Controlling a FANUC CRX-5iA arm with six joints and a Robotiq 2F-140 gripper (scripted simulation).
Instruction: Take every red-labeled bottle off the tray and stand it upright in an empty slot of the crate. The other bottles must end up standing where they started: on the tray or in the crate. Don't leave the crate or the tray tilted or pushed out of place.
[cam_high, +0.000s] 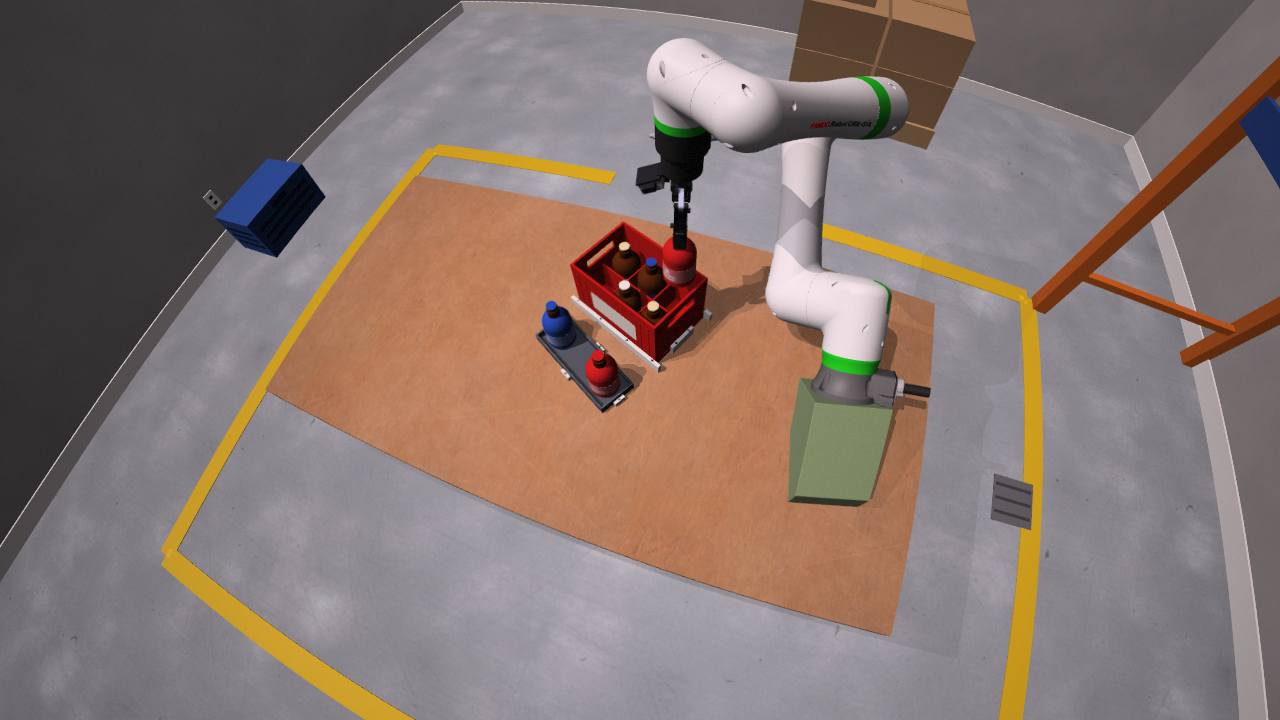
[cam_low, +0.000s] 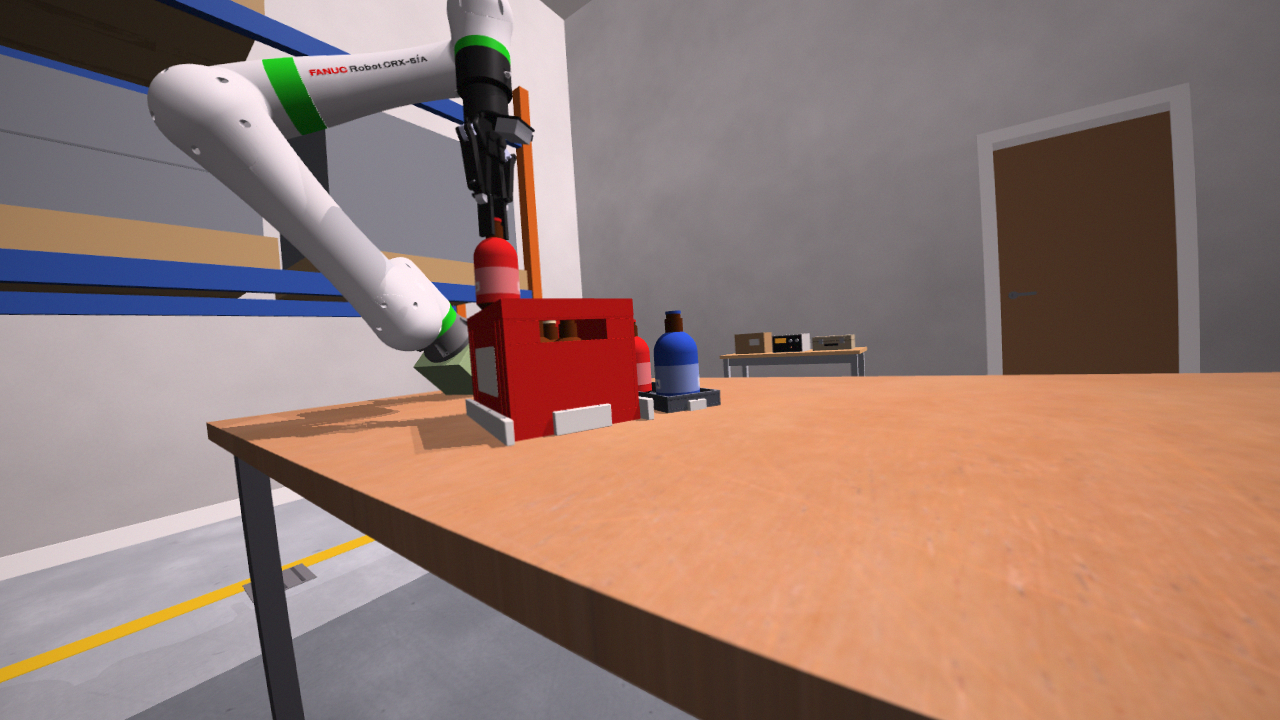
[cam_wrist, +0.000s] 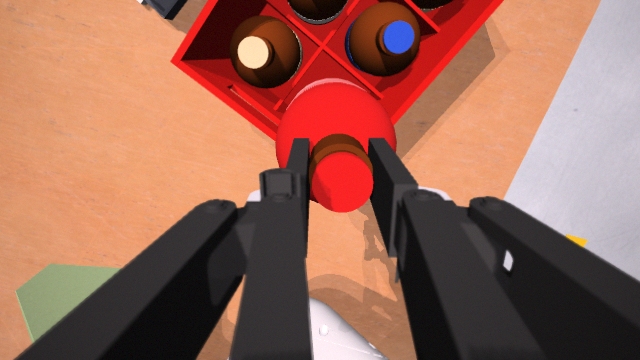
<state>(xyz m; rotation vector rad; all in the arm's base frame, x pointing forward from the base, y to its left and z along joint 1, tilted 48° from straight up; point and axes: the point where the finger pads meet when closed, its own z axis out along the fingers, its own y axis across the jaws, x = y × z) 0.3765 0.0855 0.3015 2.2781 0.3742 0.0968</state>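
My gripper (cam_wrist: 338, 163) is shut on the neck of a red-labeled bottle (cam_high: 679, 259), which hangs upright above the far right corner of the red crate (cam_high: 639, 291). In the side view the bottle (cam_low: 495, 271) has its base just above the crate's rim (cam_low: 552, 367). In the wrist view the bottle (cam_wrist: 336, 127) covers the crate's corner slot. The crate holds several brown bottles, one with a blue cap (cam_wrist: 384, 42) and one with a cream cap (cam_wrist: 265, 51). On the dark tray (cam_high: 583, 360) stand a blue-labeled bottle (cam_high: 556, 324) and a second red-labeled bottle (cam_high: 601, 372).
White stops (cam_low: 581, 418) lie against the crate's base. The arm's green pedestal (cam_high: 836, 443) stands on the table to the right. A blue box (cam_high: 269, 206) lies on the floor beyond the table. Shelving with cardboard boxes (cam_high: 881, 53) stands behind the arm.
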